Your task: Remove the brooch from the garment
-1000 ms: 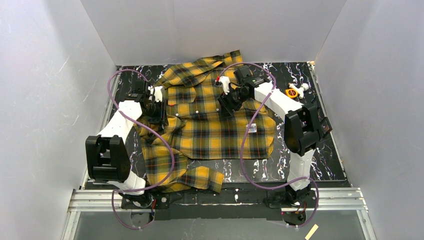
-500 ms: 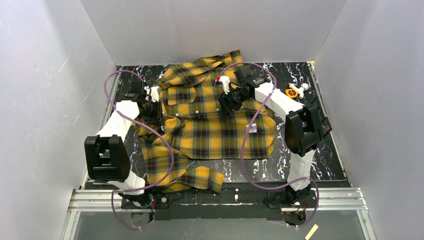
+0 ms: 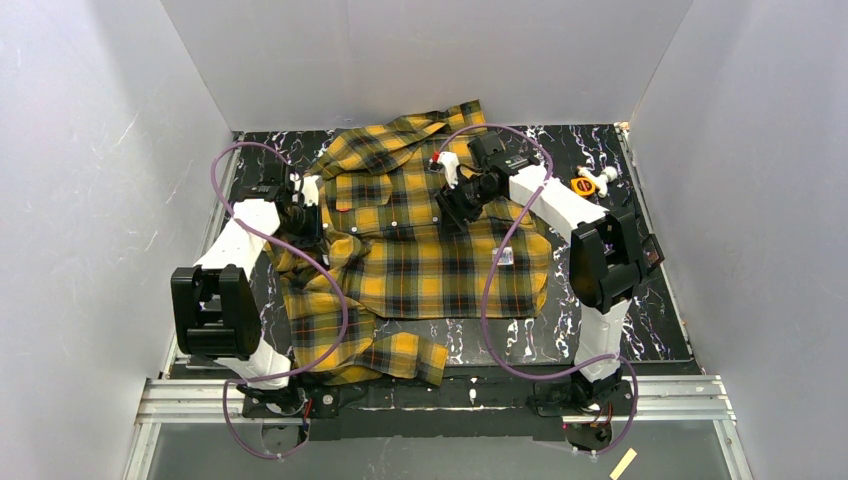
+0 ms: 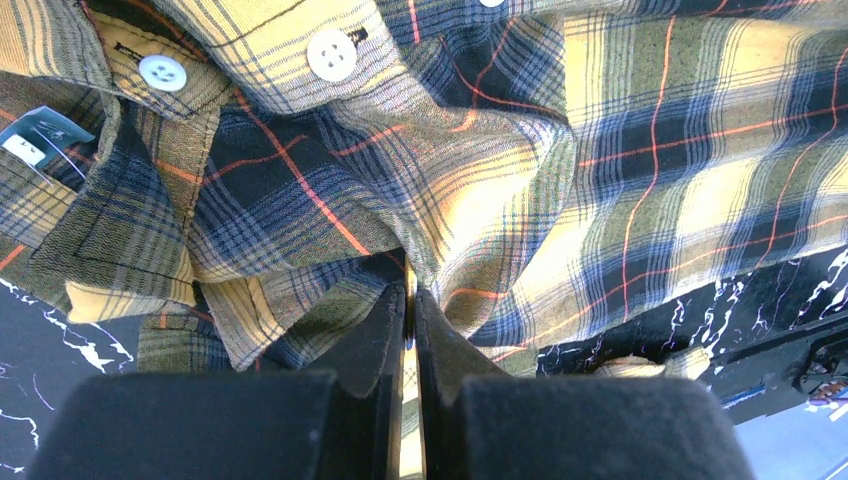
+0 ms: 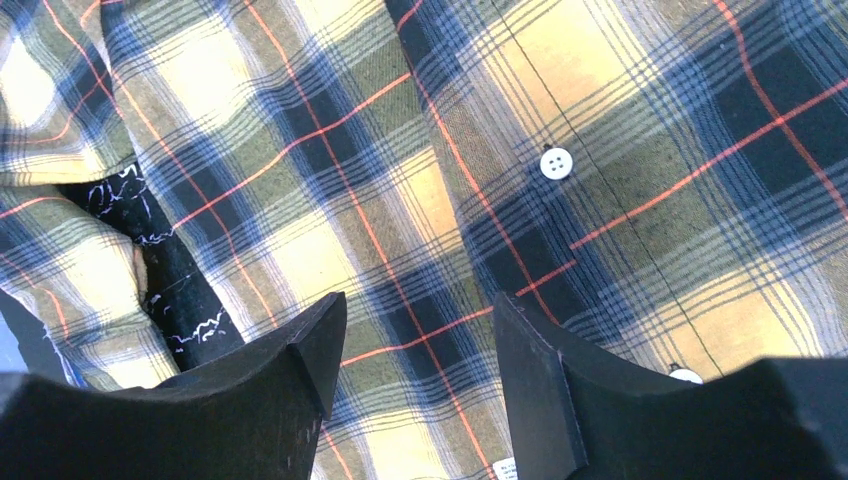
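The tiny cream-white brooch cannot be made out with certainty in any view, so I cannot tell where on the cloth it sits. The large yellow-and-black plaid flannel shirt [image 3: 420,262] lies spread and wrinkled over the black marbled tabletop [image 3: 655,320]. Only the top view shows it whole, with its small white label [image 3: 505,256] toward the right arm's side. The left wrist view shows what the top view hides: the jaws of the left gripper [image 4: 410,300] are pressed together on a thin fold of the shirt, below a pair of white buttons [image 4: 332,55]. In the right wrist view the right gripper [image 5: 420,325] has its jaws apart, holding nothing, just over flat cloth near a couple of white buttons [image 5: 556,163].
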Robot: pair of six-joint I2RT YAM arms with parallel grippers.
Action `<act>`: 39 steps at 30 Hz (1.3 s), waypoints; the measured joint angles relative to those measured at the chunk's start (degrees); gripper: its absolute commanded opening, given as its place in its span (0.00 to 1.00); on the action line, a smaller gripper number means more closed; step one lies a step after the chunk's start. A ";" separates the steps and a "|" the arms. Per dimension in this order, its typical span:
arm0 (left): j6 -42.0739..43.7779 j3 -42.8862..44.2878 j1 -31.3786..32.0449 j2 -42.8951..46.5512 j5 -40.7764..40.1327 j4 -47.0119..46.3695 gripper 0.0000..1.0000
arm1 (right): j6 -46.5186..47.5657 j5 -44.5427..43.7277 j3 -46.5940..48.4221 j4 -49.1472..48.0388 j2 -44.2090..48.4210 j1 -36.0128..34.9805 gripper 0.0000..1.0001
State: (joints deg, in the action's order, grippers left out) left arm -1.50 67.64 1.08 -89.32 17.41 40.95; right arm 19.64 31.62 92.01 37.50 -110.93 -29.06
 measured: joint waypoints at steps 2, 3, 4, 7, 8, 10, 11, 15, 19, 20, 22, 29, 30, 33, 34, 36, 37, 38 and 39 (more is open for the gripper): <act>0.20 0.28 0.00 0.02 -0.02 0.55 0.00 | -0.13 0.68 0.02 -0.17 0.00 -0.24 0.63; 0.63 0.46 0.00 0.13 0.02 0.81 0.00 | -0.24 1.14 0.00 -0.35 0.00 -0.44 0.63; 0.98 0.52 0.00 0.28 0.04 0.96 0.00 | -0.46 1.68 0.02 -0.52 0.00 -0.68 0.63; 2.43 0.63 -0.13 1.46 0.81 1.62 0.00 | -1.55 3.39 0.02 -1.75 -0.02 -1.79 0.63; 2.95 0.76 -0.22 2.01 1.25 1.95 0.00 | -1.92 3.98 0.02 -2.36 -0.02 -2.23 0.63; 4.02 1.38 -0.26 2.91 2.10 2.89 0.00 | -2.97 5.38 0.04 -4.04 -0.02 -3.30 0.64; 4.59 1.88 -0.35 3.19 2.64 3.45 0.00 | -3.41 6.01 0.04 -4.87 -0.04 -3.80 0.64; 7.19 4.15 -0.92 3.52 5.92 5.55 0.00 | -6.82 9.05 1.64 -9.70 -1.20 -6.45 0.68; 10.60 5.84 -2.82 3.52 10.40 8.28 0.00 | -12.72 12.59 5.49 -17.81 -5.84 -8.94 0.72; 11.54 6.19 -3.45 3.52 11.78 8.94 0.00 | -14.25 13.29 5.95 -19.69 -6.80 -9.40 0.73; 13.25 6.69 -4.57 3.52 14.23 9.86 0.00 | -18.67 14.97 6.69 -24.61 -9.11 -10.40 0.74; 17.33 7.54 -5.73 3.37 22.43 11.91 0.00 | -32.44 18.82 6.91 -39.85 -13.62 -12.87 0.76; 17.59 7.61 -5.79 3.28 23.47 12.04 0.00 | -33.99 19.28 6.91 -41.97 -13.70 -13.31 0.76; 18.14 8.00 -5.92 2.73 25.99 12.48 0.00 | -37.88 20.20 6.88 -47.41 -13.73 -14.53 0.76; 18.29 8.15 -5.99 2.49 26.80 12.61 0.00 | -39.15 20.44 6.88 -49.16 -13.75 -14.84 0.76; 18.51 8.17 -6.14 2.36 28.04 12.85 0.00 | -41.05 20.94 6.88 -52.19 -13.92 -15.43 0.76; 18.58 8.17 -6.19 2.36 28.52 13.00 0.00 | -42.03 21.20 6.88 -53.51 -14.08 -15.72 0.75; 18.67 8.20 -6.25 2.36 29.03 13.11 0.00 | -42.82 21.49 6.88 -54.73 -14.34 -16.00 0.75; 18.71 8.20 -6.27 2.34 29.51 13.14 0.00 | -43.67 21.75 6.88 -55.89 -14.71 -16.20 0.75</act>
State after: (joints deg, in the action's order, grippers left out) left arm 17.21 75.83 -5.19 -86.98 46.92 54.08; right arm -24.03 53.36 98.89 -18.39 -125.64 -45.25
